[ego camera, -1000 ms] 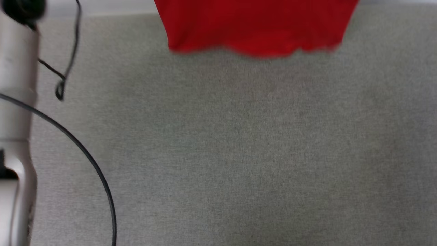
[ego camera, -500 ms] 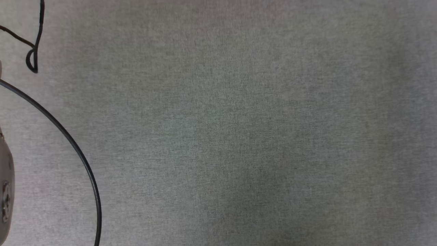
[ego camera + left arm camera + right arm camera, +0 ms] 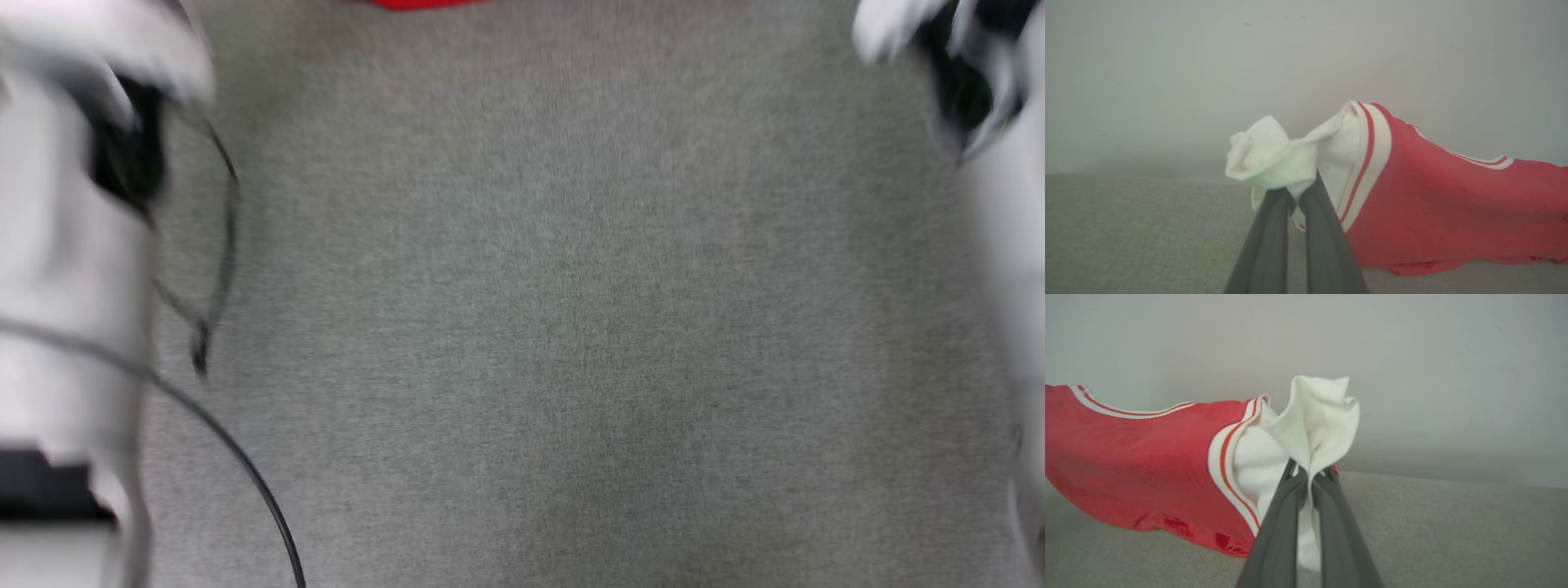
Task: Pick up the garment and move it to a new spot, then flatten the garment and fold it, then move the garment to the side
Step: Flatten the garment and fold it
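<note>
While the head view has swung since a second ago, trading a broad red hem at the top edge for a thin red sliver, the grey cloth surface spans the middle between two blurred forearms. One jersey hangs stretched low over it, so the carry to a new spot looks under way. There are two grippers, the left gripper and the right gripper, each clamped on a white corner. Two dark cables sit at the lower left
</note>
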Motion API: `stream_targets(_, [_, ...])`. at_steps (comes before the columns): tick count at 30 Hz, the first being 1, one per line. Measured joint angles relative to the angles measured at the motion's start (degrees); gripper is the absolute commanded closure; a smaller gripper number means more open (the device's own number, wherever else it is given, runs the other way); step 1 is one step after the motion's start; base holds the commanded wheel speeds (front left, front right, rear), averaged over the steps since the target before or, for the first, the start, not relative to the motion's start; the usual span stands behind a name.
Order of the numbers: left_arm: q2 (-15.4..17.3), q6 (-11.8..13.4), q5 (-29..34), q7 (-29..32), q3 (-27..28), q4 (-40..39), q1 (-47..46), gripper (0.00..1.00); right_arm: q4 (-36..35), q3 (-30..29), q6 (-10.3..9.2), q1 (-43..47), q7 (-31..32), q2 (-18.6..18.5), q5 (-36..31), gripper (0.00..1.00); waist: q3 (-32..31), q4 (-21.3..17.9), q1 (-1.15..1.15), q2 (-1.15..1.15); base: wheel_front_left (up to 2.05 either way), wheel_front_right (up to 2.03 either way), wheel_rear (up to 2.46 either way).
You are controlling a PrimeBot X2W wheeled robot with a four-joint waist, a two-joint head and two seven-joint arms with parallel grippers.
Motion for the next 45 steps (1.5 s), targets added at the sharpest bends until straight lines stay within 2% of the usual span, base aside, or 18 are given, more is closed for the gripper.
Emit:
stream_targets(8, [-4.53,-0.31,0.98,-0.01,5.20,-11.13,26.16,1.00,-6.76,4.66,0.00,22.18,-2.46,-2.91,6.87,1.00,-8.43,0.56,-0.01,0.00,0.00,0.00,0.00])
stream_targets(16, [-5.72,-0.22,3.52,-0.01,6.02,-18.56,45.75,1.00,-16.05,4.45,0.00,43.48,-3.08,-5.43,11.23,1.00,-18.05,0.81,-0.02,0.00,0.00,0.00,0.00])
stream_targets(21, [-5.94,1.40,3.60,0.44,6.00,-22.69,56.00,1.00,-22.27,2.63,0.00,55.67,-0.22,-5.65,11.70,1.00,-23.82,0.95,-0.03,0.00,0.00,0.00,0.00])
stream_targets(25, [-6.35,3.91,3.77,3.05,5.55,-27.09,64.77,1.00,-27.60,0.21,0.01,64.75,2.69,-5.56,10.67,1.00,-28.07,0.96,-0.03,0.00,0.00,0.00,0.00])
stream_targets(30, [-6.26,5.72,4.60,5.93,4.17,-32.30,72.15,1.00,-33.59,-3.32,0.01,74.54,5.70,-4.24,6.61,1.00,-31.85,1.33,-0.04,0.00,0.00,0.00,0.00])
stream_targets(31, [-6.12,6.02,4.89,6.32,3.90,-33.16,72.83,1.00,-34.59,-3.96,0.01,75.87,5.69,-3.70,6.00,0.86,-32.07,1.55,-0.05,0.00,0.00,0.00,0.00])
stream_targets(32, [-6.06,6.22,5.06,6.43,3.69,-33.98,73.44,1.00,-35.23,-4.56,0.01,76.89,5.79,-3.07,5.42,0.65,-32.13,1.79,-0.04,0.00,0.00,0.00,0.00])
stream_targets(33, [-6.10,6.39,5.14,6.69,3.36,-34.63,73.90,1.00,-35.75,-4.93,0.01,77.69,6.02,-2.49,4.78,0.25,-32.11,1.96,-0.04,0.00,0.00,0.00,0.00])
stream_targets(34, [-6.15,6.47,5.23,6.83,3.07,-35.32,74.26,1.00,-36.37,-5.32,0.01,78.35,5.99,-1.85,4.41,0.00,-32.04,2.08,-0.04,0.00,0.00,0.00,0.00])
stream_targets(41, [-5.90,7.43,6.75,6.75,2.12,-39.29,74.51,1.00,-41.22,-7.56,-0.01,77.75,3.88,0.70,3.71,0.00,-31.04,2.69,-0.02,0.00,0.00,0.00,0.00])
stream_targets(45, [-5.71,7.60,7.60,6.30,1.59,-41.30,73.00,1.00,-41.57,-9.54,-0.01,69.00,4.05,0.49,3.69,0.00,-29.40,3.21,-0.01,0.00,0.00,0.00,0.00])
